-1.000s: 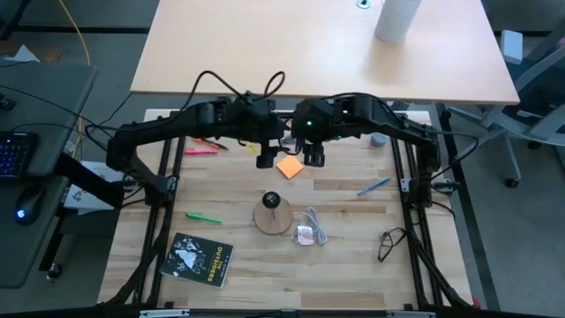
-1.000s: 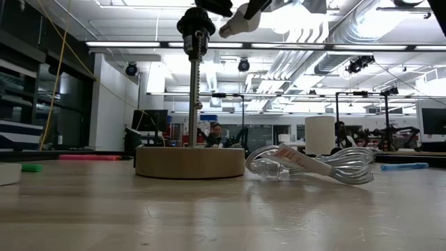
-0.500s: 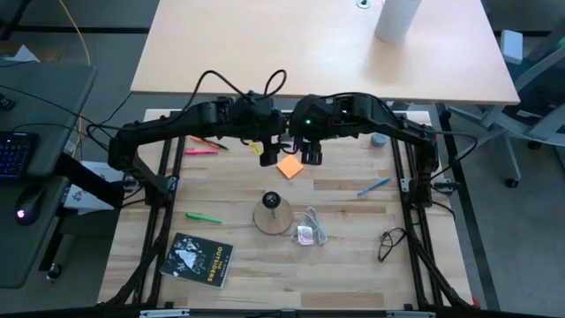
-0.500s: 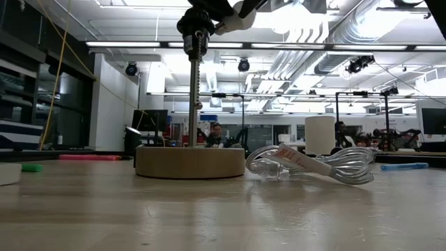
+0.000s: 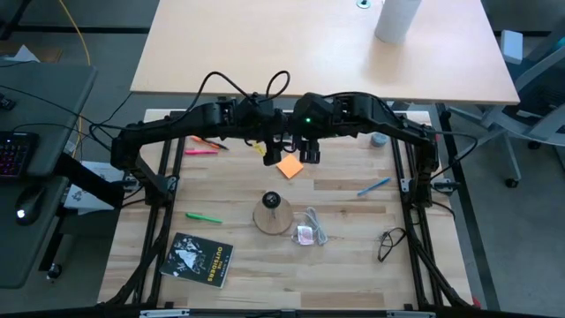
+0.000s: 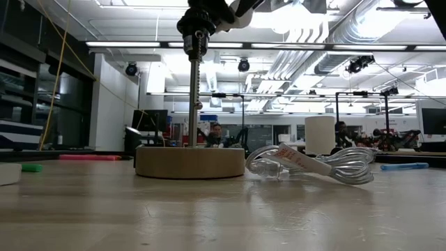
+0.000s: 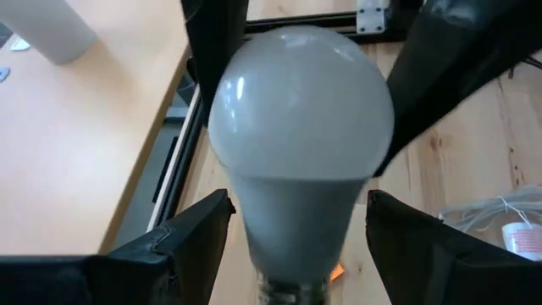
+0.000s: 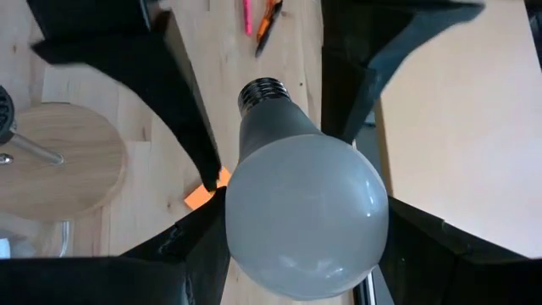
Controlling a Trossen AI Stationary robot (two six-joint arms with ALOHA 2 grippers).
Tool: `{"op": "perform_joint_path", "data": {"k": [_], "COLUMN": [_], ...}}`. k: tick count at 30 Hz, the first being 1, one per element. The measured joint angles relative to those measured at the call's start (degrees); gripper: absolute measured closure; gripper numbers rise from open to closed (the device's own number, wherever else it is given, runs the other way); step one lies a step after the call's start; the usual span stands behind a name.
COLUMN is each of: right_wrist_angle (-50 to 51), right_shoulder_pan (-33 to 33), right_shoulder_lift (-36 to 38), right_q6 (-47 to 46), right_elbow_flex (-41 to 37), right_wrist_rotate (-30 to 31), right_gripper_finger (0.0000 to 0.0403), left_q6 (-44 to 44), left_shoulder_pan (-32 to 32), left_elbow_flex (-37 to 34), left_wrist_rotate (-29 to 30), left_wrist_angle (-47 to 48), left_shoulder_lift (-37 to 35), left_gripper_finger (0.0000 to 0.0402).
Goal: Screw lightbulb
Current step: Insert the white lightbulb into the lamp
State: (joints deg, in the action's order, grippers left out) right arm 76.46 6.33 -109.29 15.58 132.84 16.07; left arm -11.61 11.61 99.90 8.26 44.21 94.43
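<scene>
The small white frosted globe lightbulb (image 7: 301, 119) is up in the air over the far part of the light wooden surface (image 5: 344, 256), caught between your two grippers where they meet above the orange square note (image 5: 290, 166).

Your right gripper (image 8: 306, 212) has the globe. Its fingers (image 8: 190, 241) press against the widest part of the glass on both sides, with the silver-grey threaded base pointing away from it. Your left gripper (image 7: 298, 207) faces it from the other end. Its fingers (image 7: 199, 224) stand spread on either side of the bulb's neck, close to it, and a thin gap seems to remain, so I would not count that as a grip yet.

The tan round wooden disc (image 5: 272, 216), with its black socket (image 5: 270, 200) on an upright stem, sits well apart from the bulb, nearer the middle of the surface, and the socket has nothing in it.

So the bulb is lifted and looks to be midway through a pass between arms. Carrying it over the socket, seating the threads and turning it in are all left for you to do.
</scene>
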Motion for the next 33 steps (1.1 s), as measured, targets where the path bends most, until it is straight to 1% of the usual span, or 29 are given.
{"op": "perform_joint_path", "data": {"k": [2, 4, 9, 15, 23, 33], "right_wrist_angle": [0.0, -0.1, 0.0, 0.1, 0.0, 0.1], "right_shoulder_pan": [0.0, 0.0, 0.0, -0.5, -2.2, -2.3], "right_shoulder_lift": [0.1, 0.1, 0.1, 0.1, 0.1, 0.1], "right_q6": [0.1, 0.2, 0.6, 0.9, 0.9, 0.1], "right_elbow_flex": [0.0, 0.0, 0.0, 0.0, -0.1, -0.1], "right_wrist_rotate": [-0.1, 0.0, 0.0, 1.1, 5.4, 5.8], "right_gripper_finger": [0.0165, 0.0165, 0.0165, 0.0162, 0.0161, 0.0161], "left_q6": [0.0, 0.0, -0.4, -1.1, -2.0, -1.9], "left_shoulder_pan": [0.0, 0.0, -0.1, -0.1, -0.1, -0.1], "left_elbow_flex": [0.0, 0.0, 0.0, 0.0, 0.0, 0.0], "left_wrist_rotate": [0.3, 0.7, 0.8, 0.9, 1.2, 1.2], "left_wrist_angle": [-0.9, -0.9, -0.5, -0.4, -0.2, -0.4], "left_shoulder_lift": [0.0, 0.0, 0.0, 0.0, -0.1, -0.1], "left_gripper_finger": [0.0164, 0.0186, 0.0262, 0.0264, 0.0264, 0.0265]}}
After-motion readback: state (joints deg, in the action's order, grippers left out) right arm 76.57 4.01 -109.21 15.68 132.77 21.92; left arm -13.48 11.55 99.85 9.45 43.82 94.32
